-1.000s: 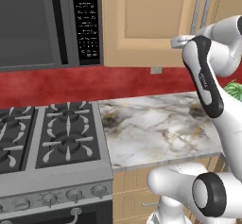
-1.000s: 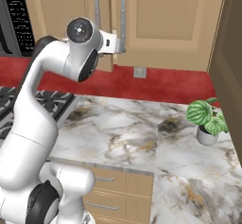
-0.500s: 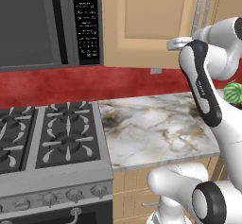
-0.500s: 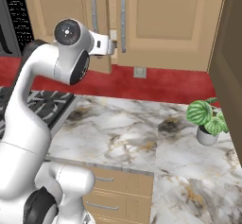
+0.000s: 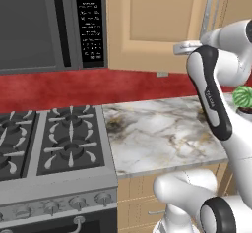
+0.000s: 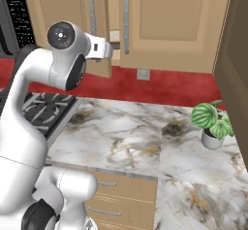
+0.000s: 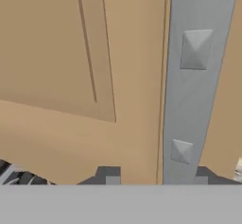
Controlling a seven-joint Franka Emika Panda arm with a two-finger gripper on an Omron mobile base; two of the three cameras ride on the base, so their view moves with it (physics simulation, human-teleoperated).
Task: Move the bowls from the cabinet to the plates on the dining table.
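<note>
The cabinet (image 6: 169, 25) is light tan with long grey bar handles. Its left door (image 6: 99, 10) stands ajar, with a narrow gap beside the shut right door. My gripper (image 6: 114, 44) hovers at the ajar door's lower edge, at the gap between the doors. Up close, the grey handle (image 7: 194, 76) runs between my fingertips (image 7: 109, 175), with bare door showing on one side of it. My gripper (image 7: 156, 178) is open around the bar, not clamped. The handle (image 5: 206, 13) rises above my hand (image 5: 186, 46). The bowls are hidden, and the plates and dining table are out of view.
A microwave (image 5: 44, 25) hangs left of the cabinet over a gas stove (image 5: 49, 143). Below lies a veined marble counter (image 6: 131, 137) with a small potted plant (image 6: 213, 124) at its right. A tall brown panel (image 6: 237, 64) walls off the right side.
The left cabinet door has swung out a little from shut. My jaws have opened off the handle, and the arm's elbow has drawn back and down.
</note>
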